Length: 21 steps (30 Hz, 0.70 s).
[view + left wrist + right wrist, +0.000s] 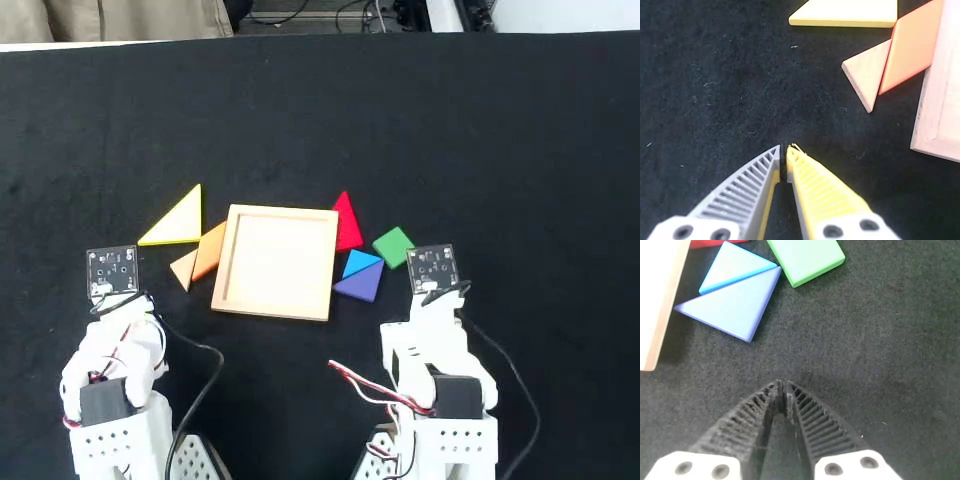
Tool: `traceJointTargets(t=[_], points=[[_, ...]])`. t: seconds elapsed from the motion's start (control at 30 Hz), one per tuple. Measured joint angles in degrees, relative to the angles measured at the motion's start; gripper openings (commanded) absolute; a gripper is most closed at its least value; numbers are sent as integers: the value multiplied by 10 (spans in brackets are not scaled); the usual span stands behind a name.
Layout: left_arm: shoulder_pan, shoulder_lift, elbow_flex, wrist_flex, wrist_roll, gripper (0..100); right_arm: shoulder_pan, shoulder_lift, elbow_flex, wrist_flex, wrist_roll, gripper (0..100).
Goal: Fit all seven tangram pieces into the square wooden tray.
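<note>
Our left pincer (785,150) and right pincer (784,387) sit closed, empty; grabbing the orange piece (912,47), we might shove the tray (935,120).

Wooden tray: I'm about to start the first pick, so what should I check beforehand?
1. Tray empty, lying flat: ok.
2. Seven pieces in sight, yellow triangle, orange parallelogram, tan triangle, red triangle, green square, blue triangle, purple triangle: ok.
3. Left gripper open for a pick: not ok, shut and empty.
4. Right gripper open: not ok, shut and empty.
5. Orange parallelogram and red triangle clear of the tray's rim: not ok, both lie right against it.
</note>
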Motion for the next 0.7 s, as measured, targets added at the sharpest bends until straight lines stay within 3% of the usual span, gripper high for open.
traceJointTargets(t=[0.7], points=[[0,0,0,-4,-1,30,0,0,0,0,0,11]])
